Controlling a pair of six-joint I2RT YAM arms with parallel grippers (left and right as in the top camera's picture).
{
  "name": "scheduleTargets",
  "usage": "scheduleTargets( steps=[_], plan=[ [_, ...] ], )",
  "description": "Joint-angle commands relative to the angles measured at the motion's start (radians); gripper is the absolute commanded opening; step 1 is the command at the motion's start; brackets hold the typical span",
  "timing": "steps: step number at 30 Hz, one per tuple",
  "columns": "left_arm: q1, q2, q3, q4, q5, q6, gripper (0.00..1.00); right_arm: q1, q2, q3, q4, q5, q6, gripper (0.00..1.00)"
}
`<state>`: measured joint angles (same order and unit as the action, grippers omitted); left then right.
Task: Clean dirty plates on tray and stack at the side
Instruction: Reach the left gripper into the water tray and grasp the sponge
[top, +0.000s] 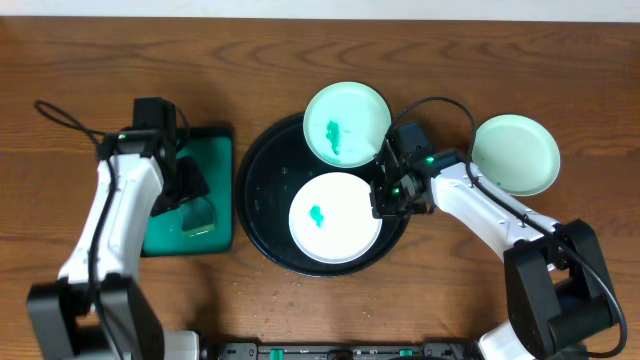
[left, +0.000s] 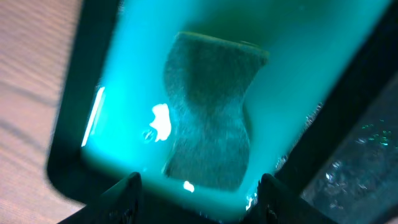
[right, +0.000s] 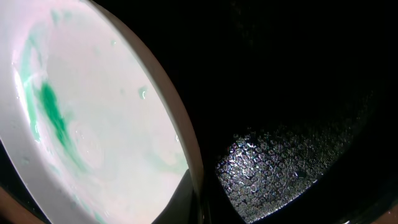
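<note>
**Plates on the wash line:** The right claw (top: 384, 197) is seen shut at the right rim of the white plate (top: 335, 225); whether that rim is pinched cannot be told. The plate, round and so without a long axis, is laid face up in the near half of the tray (top: 262, 200), and a green smear (top: 317, 214) is shown left of its middle. In the right wrist view its smeared face (right: 93, 124) is seen running down to the bottom edge, with wet black tray floor (right: 280, 168) beside it.

A mint plate (top: 347, 124), also smeared, is propped over the tray's far rim just behind the claw, its near edge meeting the white plate's. A third plate (top: 515, 154) is set on the table (top: 300, 40), right of the tray and apart from it.

The left claw (left: 196, 196) is held open above the green tray (top: 215, 160), fingertips (left: 124, 194) spread. The sponge (left: 211, 118) is seen ahead of them, its long axis running away from the claw.
</note>
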<state>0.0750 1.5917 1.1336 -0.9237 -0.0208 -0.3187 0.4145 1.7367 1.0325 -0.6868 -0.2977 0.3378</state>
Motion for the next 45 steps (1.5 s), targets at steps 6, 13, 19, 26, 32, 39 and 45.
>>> scheduleTargets(
  steps=[6, 13, 19, 26, 32, 39, 45],
  plan=[
    [0.003, 0.148, -0.013, 0.065, 0.040, 0.042, 0.60, 0.005, 0.006, 0.000, -0.001, 0.002, 0.018, 0.01],
    [0.003, 0.235, -0.013, 0.111, 0.040, 0.043, 0.54, 0.005, 0.006, 0.000, -0.010, 0.002, 0.018, 0.01],
    [0.008, 0.287, -0.013, 0.150, 0.040, 0.049, 0.50, 0.005, 0.006, 0.000, -0.029, 0.002, 0.022, 0.01],
    [0.014, 0.290, -0.013, 0.167, 0.040, 0.050, 0.52, 0.005, 0.006, 0.000, -0.040, 0.002, 0.022, 0.01],
    [0.015, 0.281, -0.013, 0.179, 0.040, 0.050, 0.58, 0.005, 0.006, 0.000, -0.040, 0.002, 0.022, 0.01],
    [0.016, 0.225, -0.013, 0.232, 0.040, 0.104, 0.77, 0.005, 0.006, 0.000, -0.039, 0.002, 0.021, 0.01],
    [0.048, 0.226, -0.013, 0.241, 0.056, 0.149, 0.80, 0.005, 0.006, 0.000, -0.038, 0.002, 0.021, 0.01]
  ],
)
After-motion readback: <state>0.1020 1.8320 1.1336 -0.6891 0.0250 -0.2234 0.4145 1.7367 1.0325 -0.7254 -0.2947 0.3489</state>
